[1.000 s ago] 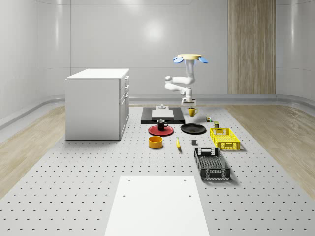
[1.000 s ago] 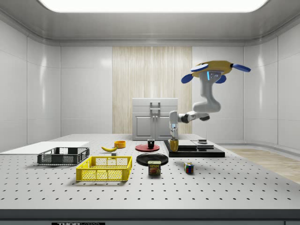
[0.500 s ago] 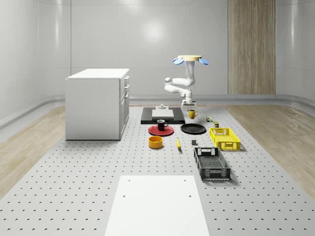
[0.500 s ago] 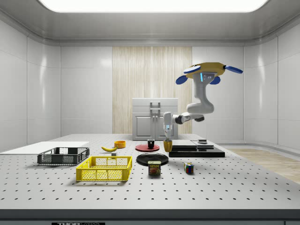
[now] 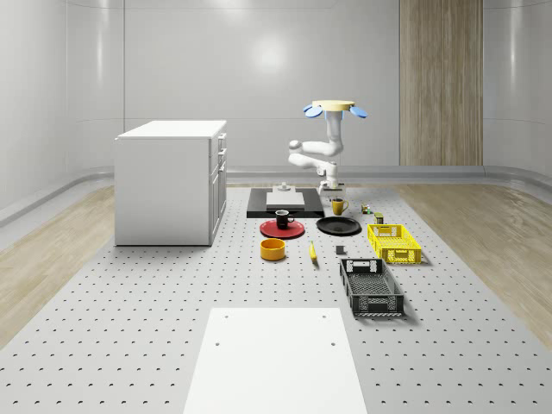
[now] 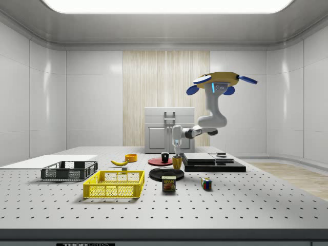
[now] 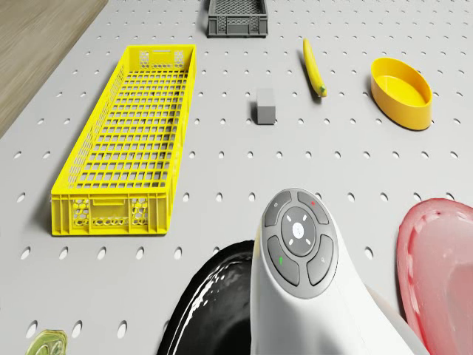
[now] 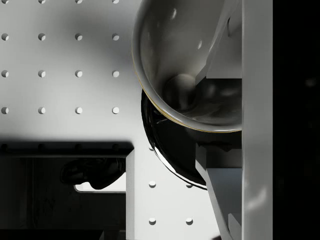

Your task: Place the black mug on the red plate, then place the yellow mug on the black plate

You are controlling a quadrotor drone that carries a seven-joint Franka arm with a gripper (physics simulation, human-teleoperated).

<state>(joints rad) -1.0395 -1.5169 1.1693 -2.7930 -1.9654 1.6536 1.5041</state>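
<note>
Side view: black mug (image 6: 165,157) on red plate (image 6: 156,162)

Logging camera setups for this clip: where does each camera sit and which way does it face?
Whole-scene: high, beyond the table's end; drone hovering.
Side: table height, from the flank; arm carrying yellow mug.
Drone: on the body, down over the arm's wrist.
Wrist: along the tool, into the mug.
Drone and wrist views share the black plate.
</note>
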